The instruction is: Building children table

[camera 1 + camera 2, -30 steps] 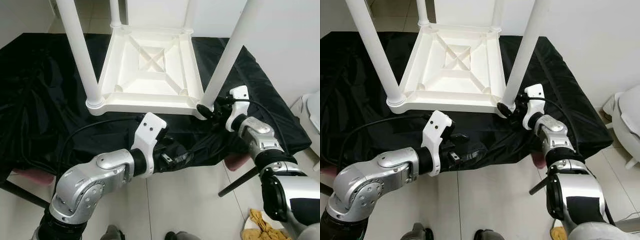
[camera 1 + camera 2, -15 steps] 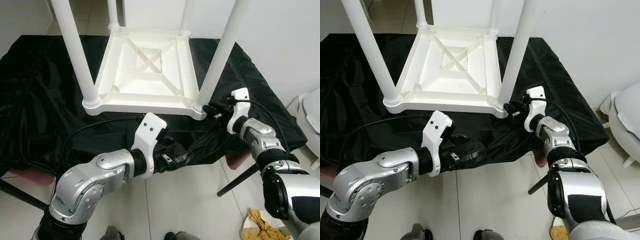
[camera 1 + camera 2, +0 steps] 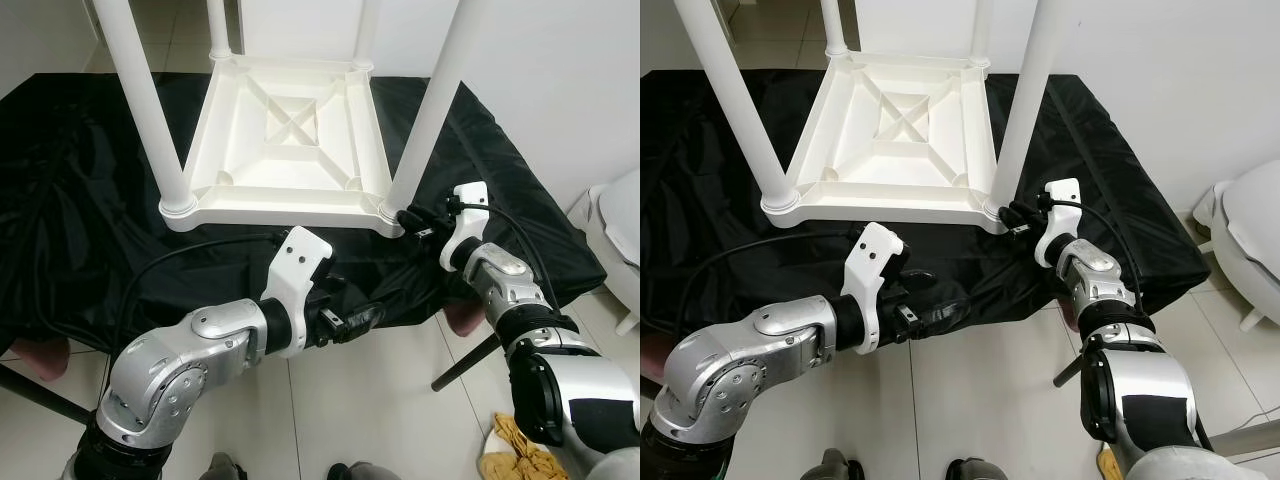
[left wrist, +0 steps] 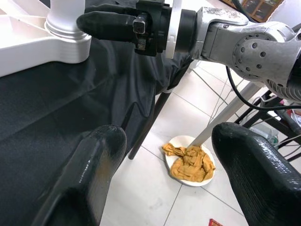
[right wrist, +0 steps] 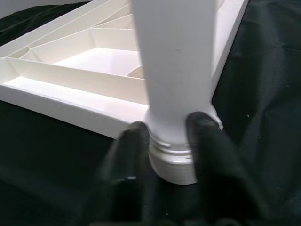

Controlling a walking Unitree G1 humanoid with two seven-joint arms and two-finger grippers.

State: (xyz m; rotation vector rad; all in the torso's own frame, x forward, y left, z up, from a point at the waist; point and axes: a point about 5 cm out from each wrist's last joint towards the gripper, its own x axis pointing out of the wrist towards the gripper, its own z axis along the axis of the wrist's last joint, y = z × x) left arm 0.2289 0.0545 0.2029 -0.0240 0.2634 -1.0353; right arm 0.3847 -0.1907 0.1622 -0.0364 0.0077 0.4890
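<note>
**Right fingers at the base of the near leg**

The upturned children's table (image 3: 290, 140) lies on the black-draped desk (image 3: 80, 200). The right gripper (image 5: 162, 160) is at the near-right leg (image 3: 425, 110), which stands upright; left gripper (image 4: 174, 174) spread, grasping nothing, nearer the robot

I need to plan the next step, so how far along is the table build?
All four legs stand in the upturned white tabletop. In hand: nothing; the right pincer is at the base of the near right leg, whose threads show above the socket. The left pincer waits open over the black cloth. Left: seating that leg, then flipping the table.
</note>
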